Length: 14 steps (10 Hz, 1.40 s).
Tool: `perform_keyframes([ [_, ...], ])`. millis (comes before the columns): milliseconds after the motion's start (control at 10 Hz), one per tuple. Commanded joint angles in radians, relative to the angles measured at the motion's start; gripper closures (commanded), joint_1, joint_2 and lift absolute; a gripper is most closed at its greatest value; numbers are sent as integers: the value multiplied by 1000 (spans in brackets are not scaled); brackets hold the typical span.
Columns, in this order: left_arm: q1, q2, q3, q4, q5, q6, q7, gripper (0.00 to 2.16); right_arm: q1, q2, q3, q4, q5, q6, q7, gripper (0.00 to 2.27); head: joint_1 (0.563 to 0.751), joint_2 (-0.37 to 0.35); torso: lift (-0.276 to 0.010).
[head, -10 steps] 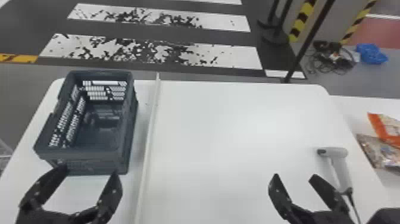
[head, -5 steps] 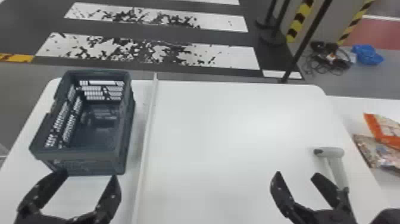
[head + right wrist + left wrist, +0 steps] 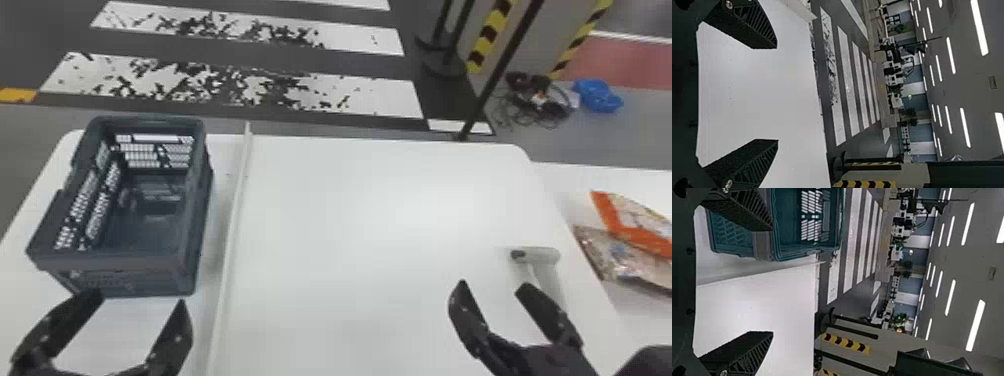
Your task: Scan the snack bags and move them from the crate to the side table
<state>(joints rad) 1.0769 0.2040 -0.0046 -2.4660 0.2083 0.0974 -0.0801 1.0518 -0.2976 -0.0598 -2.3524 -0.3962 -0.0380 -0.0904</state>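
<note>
Head view: left gripper (image 3: pixel 137 299) (near crate (image 3: pixel 120 262)), right gripper (image 3: pixel 494 284); both empty, fingers wide apart.

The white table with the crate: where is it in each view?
Head view: white table, middle, crate at left.
Left wrist view: table between the fingers of left gripper.
Right wrist view: table between the fingers of right gripper.
Shared landmark: crosswalk stripes past the far edge.

Crate (image 3: pixel 112 262), scanner (image 3: pixel 545 256) and snack bags (image 3: pixel 622 231) slightly farther left in the head view
</note>
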Motion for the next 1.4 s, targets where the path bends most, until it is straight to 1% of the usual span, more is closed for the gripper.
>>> perform_keyframes([
  [0,0,2,0,1,-1,0,-1,46,2,0,0,-4,-6,1,0,76,695,-149,-87],
  [1300,3,2,-3,15,-3,3,-12,46,16,2,3,-15,-10,-18,-2,87,695,-149,-87],
])
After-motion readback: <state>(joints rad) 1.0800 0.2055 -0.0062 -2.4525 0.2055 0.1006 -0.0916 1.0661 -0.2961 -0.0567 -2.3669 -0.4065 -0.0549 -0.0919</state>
